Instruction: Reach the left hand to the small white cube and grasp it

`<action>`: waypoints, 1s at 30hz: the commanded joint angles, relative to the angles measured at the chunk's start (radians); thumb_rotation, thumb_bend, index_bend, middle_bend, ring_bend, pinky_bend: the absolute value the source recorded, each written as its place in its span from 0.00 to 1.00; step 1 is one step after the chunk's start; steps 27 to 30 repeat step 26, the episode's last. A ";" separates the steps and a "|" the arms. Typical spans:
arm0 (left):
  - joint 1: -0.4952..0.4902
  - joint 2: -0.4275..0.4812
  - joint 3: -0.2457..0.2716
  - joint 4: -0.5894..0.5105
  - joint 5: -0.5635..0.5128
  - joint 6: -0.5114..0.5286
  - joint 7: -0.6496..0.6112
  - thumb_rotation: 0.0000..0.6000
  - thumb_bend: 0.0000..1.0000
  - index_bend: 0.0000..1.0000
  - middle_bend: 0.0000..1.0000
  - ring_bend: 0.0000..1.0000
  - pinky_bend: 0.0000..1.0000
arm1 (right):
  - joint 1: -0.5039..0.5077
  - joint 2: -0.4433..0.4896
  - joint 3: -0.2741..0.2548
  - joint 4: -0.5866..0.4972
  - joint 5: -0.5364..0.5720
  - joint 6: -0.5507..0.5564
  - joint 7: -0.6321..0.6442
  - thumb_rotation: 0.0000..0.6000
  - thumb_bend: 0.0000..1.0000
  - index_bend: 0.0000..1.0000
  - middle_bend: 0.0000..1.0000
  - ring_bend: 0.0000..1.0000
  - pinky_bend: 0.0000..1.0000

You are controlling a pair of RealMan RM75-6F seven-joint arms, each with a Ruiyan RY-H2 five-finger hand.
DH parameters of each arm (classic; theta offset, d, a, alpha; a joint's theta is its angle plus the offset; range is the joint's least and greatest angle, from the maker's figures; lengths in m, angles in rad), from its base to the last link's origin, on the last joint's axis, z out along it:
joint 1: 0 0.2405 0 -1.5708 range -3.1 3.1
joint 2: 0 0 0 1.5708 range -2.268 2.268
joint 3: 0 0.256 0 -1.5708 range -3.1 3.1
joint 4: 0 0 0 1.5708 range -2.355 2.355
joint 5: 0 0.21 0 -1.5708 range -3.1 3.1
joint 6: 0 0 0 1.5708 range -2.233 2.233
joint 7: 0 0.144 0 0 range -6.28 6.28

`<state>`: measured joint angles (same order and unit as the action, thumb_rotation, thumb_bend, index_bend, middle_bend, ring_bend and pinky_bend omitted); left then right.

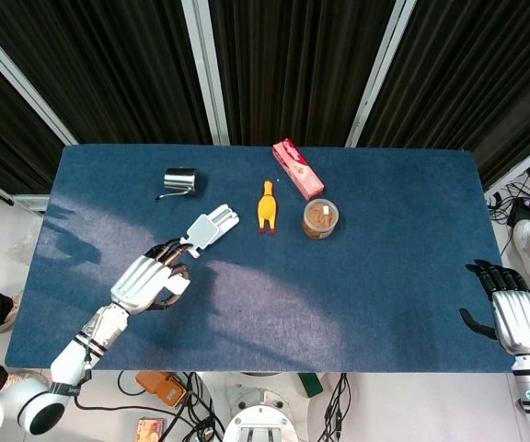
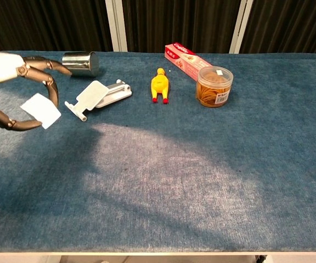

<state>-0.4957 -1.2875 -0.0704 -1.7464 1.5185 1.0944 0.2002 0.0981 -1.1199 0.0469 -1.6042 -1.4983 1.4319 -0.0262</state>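
The small white cube (image 2: pixel 40 110) hangs above the blue table (image 2: pixel 174 181), tilted, held between the thumb and curled fingers of my left hand (image 2: pixel 10 82) at the left edge of the chest view. From the head view, that hand (image 1: pixel 145 284) is over the table's front left part with the cube (image 1: pixel 179 285) showing at its fingertips. My right hand (image 1: pixel 515 316) rests off the table's front right corner, fingers apart, holding nothing.
A white folded stand (image 2: pixel 97 94) lies just right of the left hand, a steel cup (image 2: pixel 81 63) behind it. Further right are a yellow rubber chicken (image 2: pixel 159 85), a pink box (image 2: pixel 186 56) and a tub of rubber bands (image 2: pixel 214 86).
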 commanded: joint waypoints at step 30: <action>-0.032 0.425 -0.082 -0.373 0.039 -0.019 -0.431 1.00 0.37 0.51 0.11 0.06 0.23 | -0.002 0.002 -0.003 -0.004 -0.002 0.001 0.001 1.00 0.39 0.26 0.22 0.24 0.21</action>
